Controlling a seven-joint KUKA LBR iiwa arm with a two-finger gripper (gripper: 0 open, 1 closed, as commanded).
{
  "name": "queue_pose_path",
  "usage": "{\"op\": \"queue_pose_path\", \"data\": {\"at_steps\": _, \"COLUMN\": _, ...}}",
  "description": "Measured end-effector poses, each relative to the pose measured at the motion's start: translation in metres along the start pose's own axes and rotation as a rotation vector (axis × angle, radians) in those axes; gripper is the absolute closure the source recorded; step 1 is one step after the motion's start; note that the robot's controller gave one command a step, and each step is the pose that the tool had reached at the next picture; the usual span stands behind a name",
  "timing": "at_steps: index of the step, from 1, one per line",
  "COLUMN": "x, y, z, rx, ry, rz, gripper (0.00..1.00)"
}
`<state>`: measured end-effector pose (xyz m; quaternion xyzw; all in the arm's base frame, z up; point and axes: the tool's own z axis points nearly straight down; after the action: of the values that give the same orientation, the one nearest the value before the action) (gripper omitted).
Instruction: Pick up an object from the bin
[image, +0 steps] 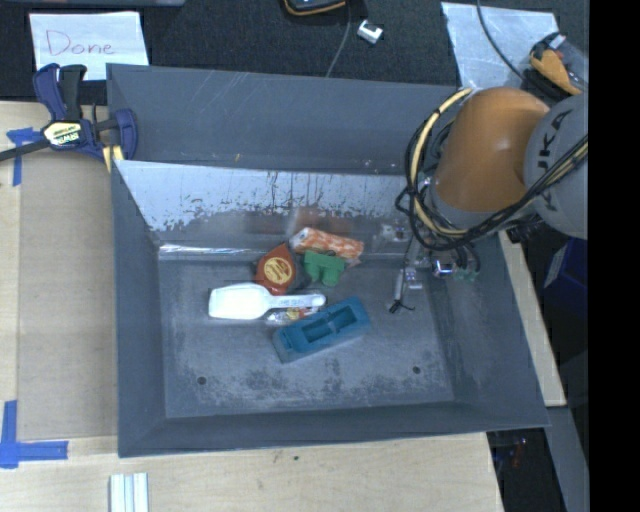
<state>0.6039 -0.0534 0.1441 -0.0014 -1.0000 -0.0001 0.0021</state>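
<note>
1. Status: the pick is not done. All 6 visible items lie on the floor of the bin (300, 432).

2. Gripper position: the gripper (403, 296) hangs low over bare floor in the right half of the bin, to the right of the group of items and apart from them. It touches no item.

3. Gripper state: whether the claw is wide or narrow cannot be told. No item is seen held in it.

4. Item positions:
- The blue rectangular block (322, 329) lies nearest the gripper, to its left and slightly nearer.
- The green block (322, 266) lies left of the gripper and slightly farther.
- The orange packet (327, 243) lies just beyond the green block, close to the far wall.
- The round orange-brown disc (277, 270) lies just left of the green block.
- The white scoop (238, 302) lies farthest left, its handle reaching toward the blue block.
- The small clear packet lies under the scoop's handle, beside the blue block.

5. Remaining steps, as a judgement: move left over 1 item, probably the blue block, then close on it and lift it clear.
</note>
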Motion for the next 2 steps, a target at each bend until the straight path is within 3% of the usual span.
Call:
{"op": "queue_pose_path", "data": {"at_steps": 1, "x": -0.002, "y": 0.0, "z": -0.005, "rx": 0.001, "ry": -0.008, "rz": -0.002, "gripper": 0.0}}
{"op": "queue_pose_path", "data": {"at_steps": 2, "x": 0.021, "y": 0.059, "z": 0.051, "rx": 0.0, "ry": -0.007, "rz": -0.134, "gripper": 0.0}}
